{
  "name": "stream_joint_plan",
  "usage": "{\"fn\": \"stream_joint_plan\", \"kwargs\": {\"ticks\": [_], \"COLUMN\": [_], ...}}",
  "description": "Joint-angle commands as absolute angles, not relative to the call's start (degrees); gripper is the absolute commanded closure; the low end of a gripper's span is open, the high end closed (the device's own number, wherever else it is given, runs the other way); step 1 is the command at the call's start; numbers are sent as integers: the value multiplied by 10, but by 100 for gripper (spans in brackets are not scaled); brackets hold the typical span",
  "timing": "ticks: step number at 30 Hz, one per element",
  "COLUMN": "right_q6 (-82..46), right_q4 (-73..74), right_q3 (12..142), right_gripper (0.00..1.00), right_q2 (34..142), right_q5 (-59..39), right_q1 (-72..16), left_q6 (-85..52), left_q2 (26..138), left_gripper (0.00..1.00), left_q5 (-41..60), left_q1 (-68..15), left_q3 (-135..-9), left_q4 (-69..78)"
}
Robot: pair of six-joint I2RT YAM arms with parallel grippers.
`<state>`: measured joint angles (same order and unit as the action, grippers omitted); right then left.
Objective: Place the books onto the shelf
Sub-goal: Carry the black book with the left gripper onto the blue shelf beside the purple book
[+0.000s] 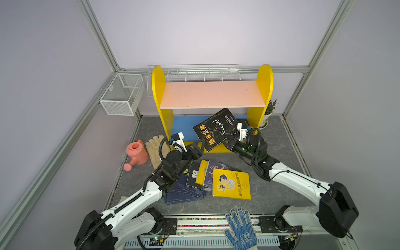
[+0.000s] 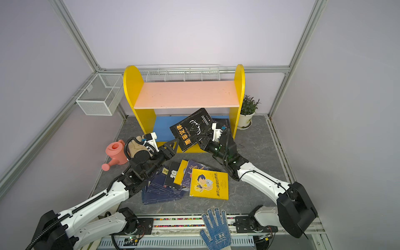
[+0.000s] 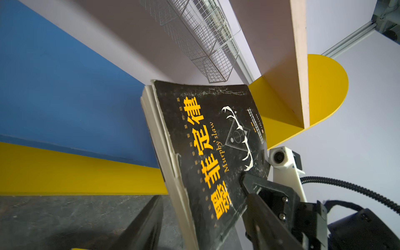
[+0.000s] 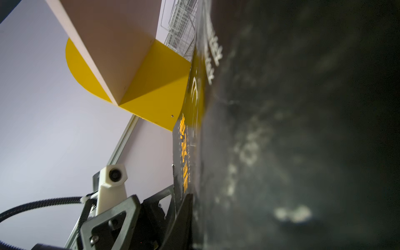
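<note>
A black book [image 1: 216, 129] with orange characters stands tilted in front of the shelf's blue lower board [image 1: 184, 127], under the pink upper board [image 1: 213, 94]. My right gripper [image 1: 226, 140] is shut on its lower right edge. At the book's lower left corner my left gripper [image 1: 200, 149] is open. In the left wrist view its fingers [image 3: 145, 225] stand apart on either side of the book [image 3: 207, 140]. More books lie piled on the table: a yellow one [image 1: 231, 184], navy ones [image 1: 184, 192] and a black one [image 1: 193, 175]. Another dark book [image 2: 220, 121] rests on the blue board.
A pink watering can [image 1: 136, 153] and beige gloves [image 1: 154, 149] lie left of the shelf. A potted plant [image 1: 269, 112] stands at its right. A white mesh basket [image 1: 121, 95] and a wire rack [image 1: 194, 73] hang on the walls. A blue dotted glove [image 1: 240, 227] lies at the front edge.
</note>
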<state>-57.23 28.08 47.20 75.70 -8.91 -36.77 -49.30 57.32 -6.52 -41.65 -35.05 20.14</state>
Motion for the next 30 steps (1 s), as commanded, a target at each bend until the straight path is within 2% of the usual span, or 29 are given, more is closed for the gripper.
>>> {"fn": "stream_joint_plan", "kwargs": {"ticks": [1, 11, 16, 23, 25, 27, 30], "right_q6": [-580, -614, -649, -691, -692, -696, -713], "right_q4": [375, 420, 363, 283, 224, 145, 60], "right_q3": [477, 484, 498, 537, 561, 586, 602], "right_gripper": [94, 94, 94, 92, 87, 76, 52], "right_q2": [757, 803, 811, 836, 841, 841, 836], "right_q5": [-3, 85, 156, 148, 133, 123, 127], "right_q1": [-362, -331, -324, -303, -298, -294, -291], "left_q6": [-495, -474, -467, -463, -461, -461, -461], "left_q2": [551, 500, 485, 485, 485, 485, 488], "left_gripper": [35, 35, 34, 34, 34, 34, 34], "left_q5": [-109, -140, -145, -145, -144, -142, -139], "left_q1": [-418, -418, -418, -418, -418, -418, -418], "left_q3": [-356, -340, -340, -345, -347, -347, -350], "left_q4": [157, 82, 66, 55, 55, 57, 56]}}
